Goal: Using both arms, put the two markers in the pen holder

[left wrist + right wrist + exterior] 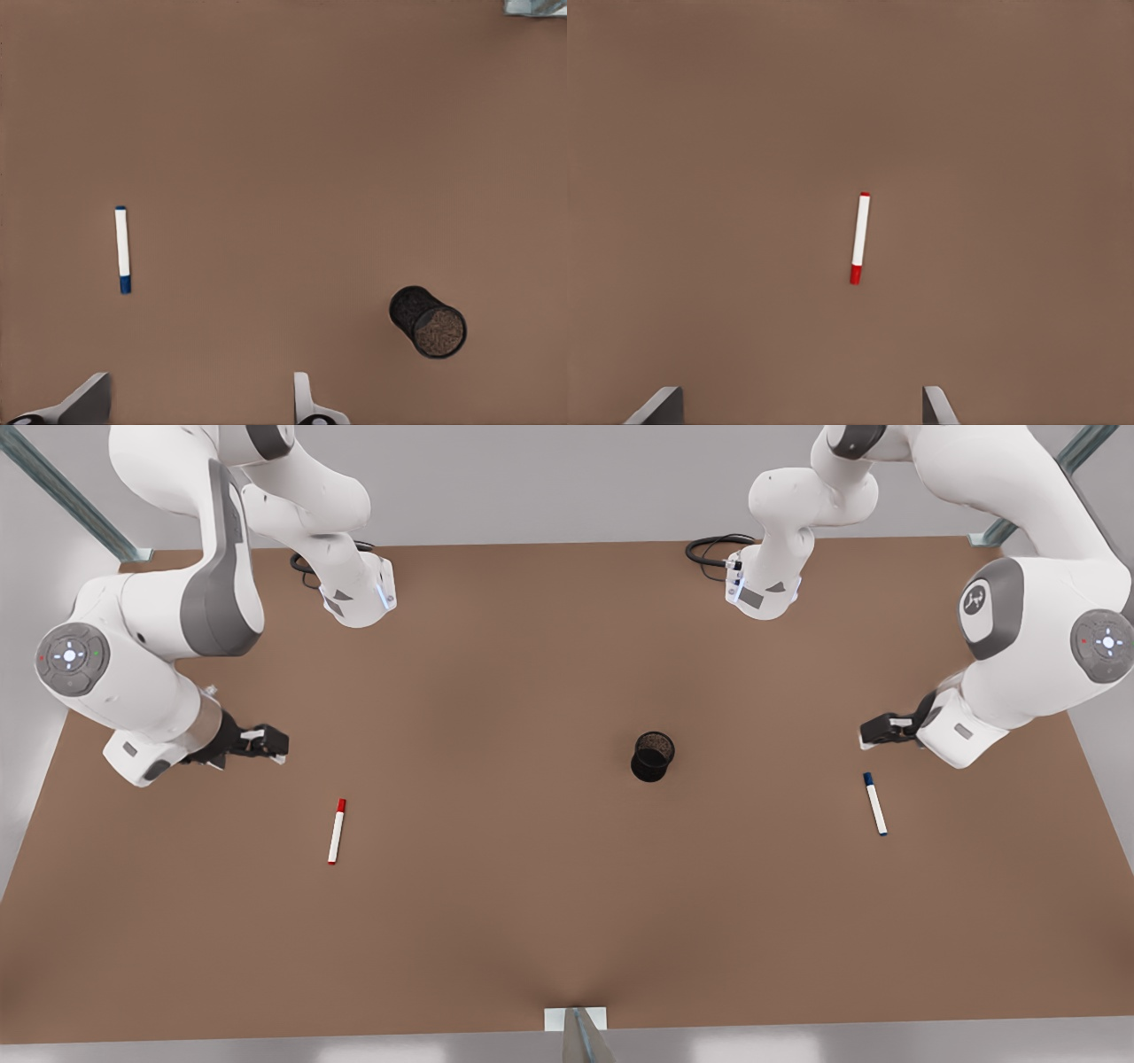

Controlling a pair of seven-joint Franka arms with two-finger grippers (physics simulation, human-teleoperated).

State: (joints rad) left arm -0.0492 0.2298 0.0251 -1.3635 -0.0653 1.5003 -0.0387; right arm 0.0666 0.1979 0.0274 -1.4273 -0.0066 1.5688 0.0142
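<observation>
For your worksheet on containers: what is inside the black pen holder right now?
Neither marker is in the pen holder: the red marker and the blue marker lie on the table. The left wrist view shows only its speckled dark bottom.

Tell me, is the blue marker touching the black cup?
Apart. The front view shows bare table between the blue marker and the black cup.
</observation>
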